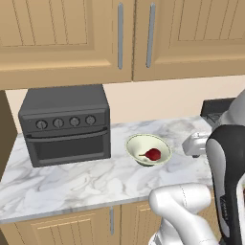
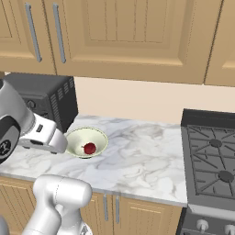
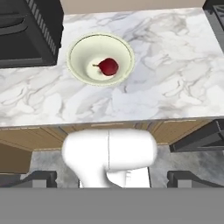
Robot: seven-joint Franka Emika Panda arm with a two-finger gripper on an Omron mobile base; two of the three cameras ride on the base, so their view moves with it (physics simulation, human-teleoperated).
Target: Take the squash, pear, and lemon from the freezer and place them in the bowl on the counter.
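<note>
White marble-look counter (image 1: 86, 184) with grey veins runs across the left base view, above light wooden cabinet doors with metal bar handles; one dark grey toaster oven (image 1: 67, 125) with four round knobs stands on it at the left. Just to the right of the oven, apart from it, sits one small round cream-white bowl (image 1: 163, 146) with a greenish tint, and inside it lies a single dark red fruit with a short stem (image 1: 153, 154). The white arm rises at the lower right, its hand end reaching in from the right, near the bowl's right side without touching it. No writing can be read on the oven or cabinets. Seen from the right base view, the same counter (image 2: 137, 156) carries the bowl (image 2: 97, 135) with the red fruit (image 2: 90, 148) in its middle; the arm's white wrist stands just left of the bowl, the oven (image 2: 50, 98) behind it, and one dark gas cooktop (image 2: 211, 156) with black grates lies well apart at the right. From the hand view, the gripper (image 3: 112, 178) hangs off the counter's front edge, its two dark finger tips (image 3: 39, 178) spread wide apart with nothing between them. The bowl (image 3: 78, 48) lies farther in on the counter (image 3: 175, 78), holding the one red fruit (image 3: 108, 66), with the oven's corner (image 3: 26, 35) beside it.
</note>
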